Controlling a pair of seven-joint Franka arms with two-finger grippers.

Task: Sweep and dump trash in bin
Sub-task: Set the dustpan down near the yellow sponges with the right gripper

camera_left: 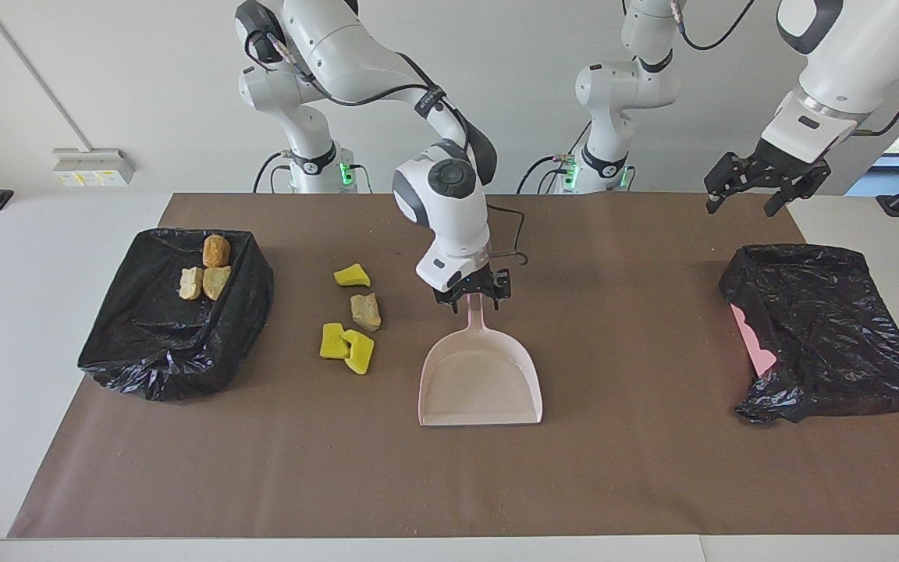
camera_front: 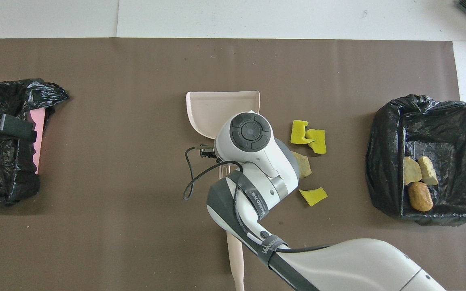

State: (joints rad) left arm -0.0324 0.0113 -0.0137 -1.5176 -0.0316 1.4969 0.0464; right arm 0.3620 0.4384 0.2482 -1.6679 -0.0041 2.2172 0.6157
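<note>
the right tool [camera_left: 472,297] sits at the dustpan [camera_left: 481,381] handle, fingers spread on either side of it and not gripping. the pan lies flat on the desk [camera_left: 621,468], mouth away from the robots, probably so scraps can be brushed in. four trash [camera_left: 358,314] pieces lie beside it; three others are in the bin [camera_left: 172,343]. the left tool [camera_left: 754,187] waits spread above the other bag [camera_left: 824,332].
</note>
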